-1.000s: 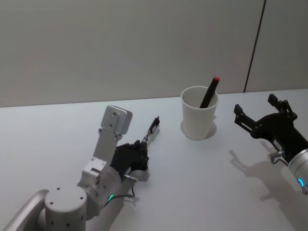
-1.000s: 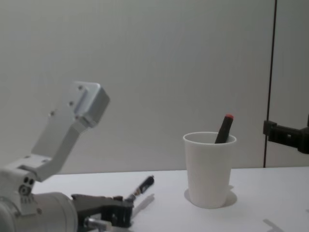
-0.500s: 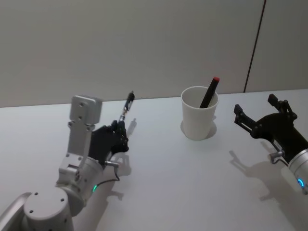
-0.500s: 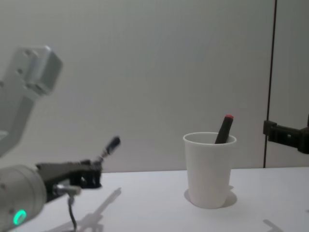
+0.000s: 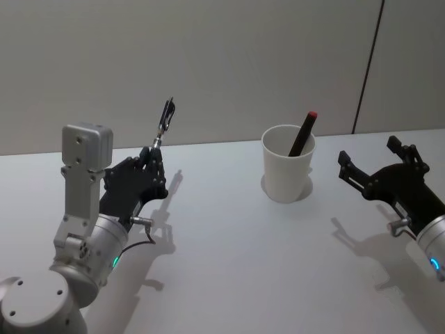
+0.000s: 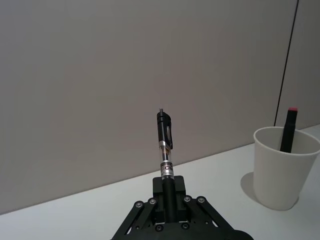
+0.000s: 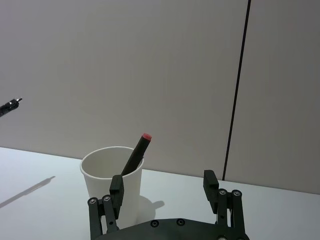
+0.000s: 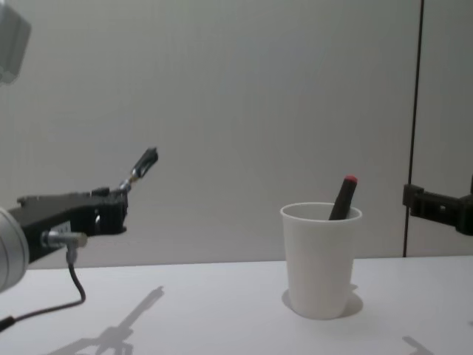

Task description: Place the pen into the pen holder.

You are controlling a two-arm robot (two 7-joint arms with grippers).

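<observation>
One pen [image 5: 165, 117], clamped in the left gripper [image 5: 151, 154], has lifted off the table [image 5: 243, 243], now high and well left of the cup [image 5: 286, 174]; carry across next. Right gripper [image 5: 368, 152] waits wide.

A plain white table [image 5: 243, 264] carries the pen holder [image 5: 287, 167], standing upright toward what looks like its far edge.

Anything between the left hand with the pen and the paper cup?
No. In the head view, only bare table separates the left hand, shut on the pen, from the paper cup.
</observation>
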